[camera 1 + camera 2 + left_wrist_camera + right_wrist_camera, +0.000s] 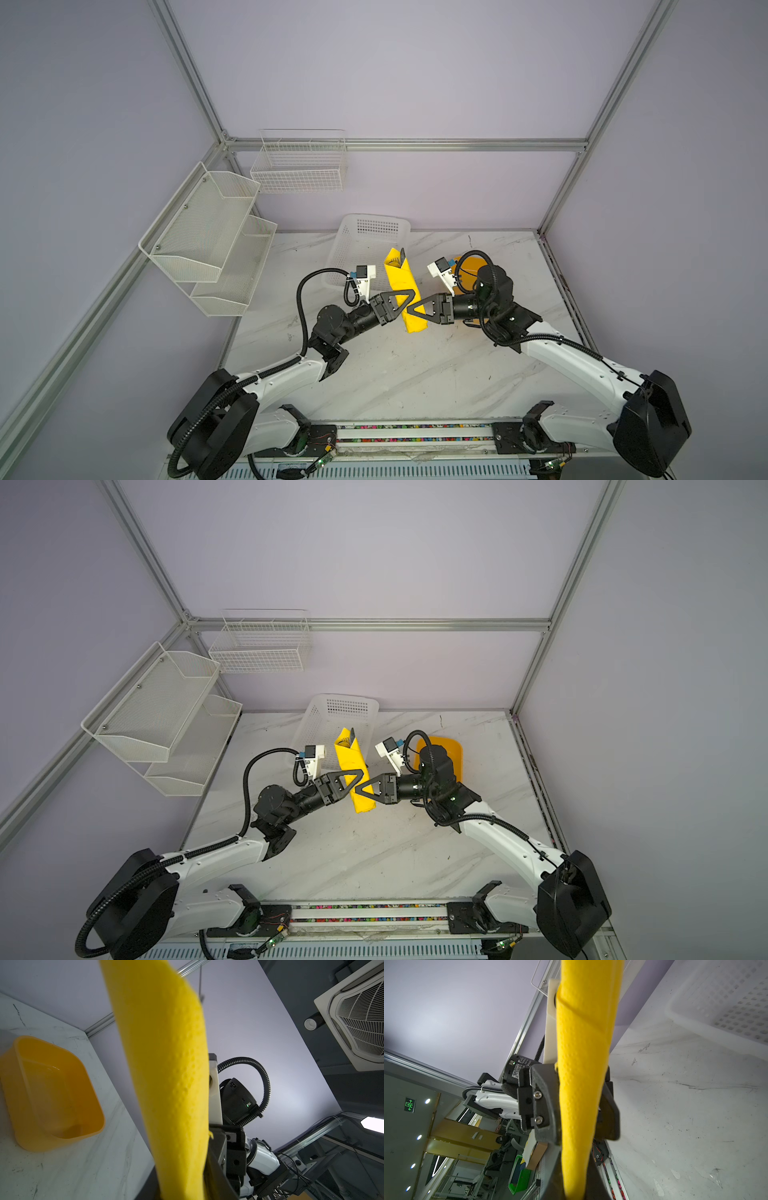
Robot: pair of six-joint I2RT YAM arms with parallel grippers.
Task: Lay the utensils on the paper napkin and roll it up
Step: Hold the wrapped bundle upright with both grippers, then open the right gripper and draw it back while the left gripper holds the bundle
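The paper napkin (399, 274), utensils (401, 254) protruding at twelve o'clock, is clamped by left gripper (409, 296) and right gripper (413, 309), presumably against unrolling.

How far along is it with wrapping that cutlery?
Mostly done: the paper napkin is already a roll, with utensils poking out its far end. The left tool and right tool both grip its lower half. What's left looks like tightening it or setting it down.

Arms (286, 376) — white shells, blk joints, ribbed blk cables (298, 299); triangular blk fingers (546, 1132) w/ silver screws (537, 1095).
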